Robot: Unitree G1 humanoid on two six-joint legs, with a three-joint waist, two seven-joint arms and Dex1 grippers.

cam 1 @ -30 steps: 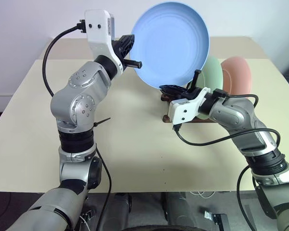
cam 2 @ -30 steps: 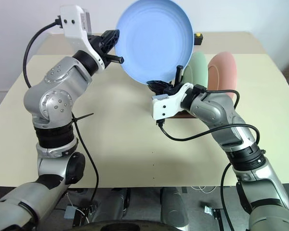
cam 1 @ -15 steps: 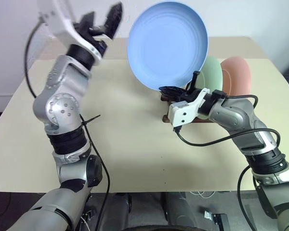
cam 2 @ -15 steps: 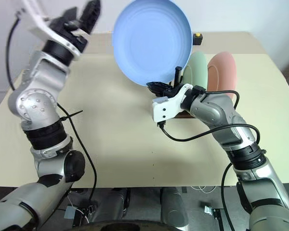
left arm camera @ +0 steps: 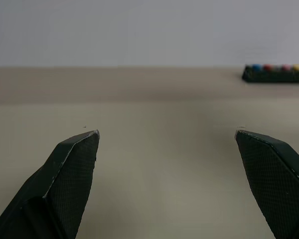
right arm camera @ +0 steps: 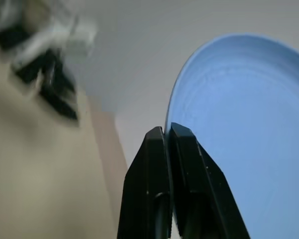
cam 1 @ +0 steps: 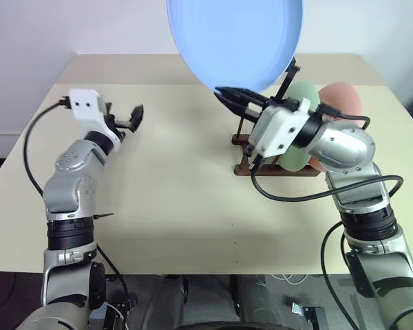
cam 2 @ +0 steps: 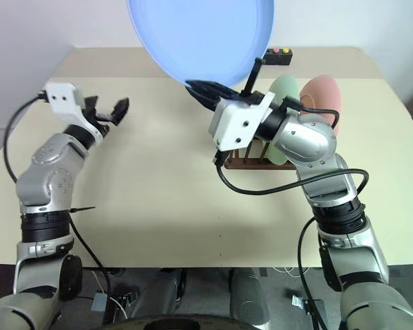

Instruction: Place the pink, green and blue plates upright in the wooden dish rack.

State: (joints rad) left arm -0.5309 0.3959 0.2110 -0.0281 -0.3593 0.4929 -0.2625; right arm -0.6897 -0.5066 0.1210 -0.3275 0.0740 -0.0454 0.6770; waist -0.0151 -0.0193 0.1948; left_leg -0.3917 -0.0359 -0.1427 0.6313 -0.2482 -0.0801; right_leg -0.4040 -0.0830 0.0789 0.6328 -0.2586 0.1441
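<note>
The blue plate (cam 1: pixel 234 41) is held high over the table, tilted, with my right gripper (cam 1: pixel 224 93) shut on its lower rim; the right wrist view shows both fingers (right arm camera: pixel 154 149) pinched on the blue plate (right arm camera: pixel 239 124) at its edge. The green plate (cam 1: pixel 304 94) and the pink plate (cam 1: pixel 342 96) stand upright in the wooden dish rack (cam 1: pixel 289 172), partly hidden behind my right arm. My left gripper (cam 1: pixel 127 118) hovers open and empty over the table's left side, well apart from the plate, its fingertips (left arm camera: pixel 77 159) spread wide.
A small black box with coloured buttons (cam 2: pixel 282 51) sits at the table's far edge beyond the rack, also seen as the black box (left arm camera: pixel 274 73) ahead of the left gripper. The beige table (cam 1: pixel 179 206) stretches between the arms.
My left gripper let go of the blue plate, opened wide and swung down and to the left. My right gripper, still shut on the rim, lifted and rolled the plate.
</note>
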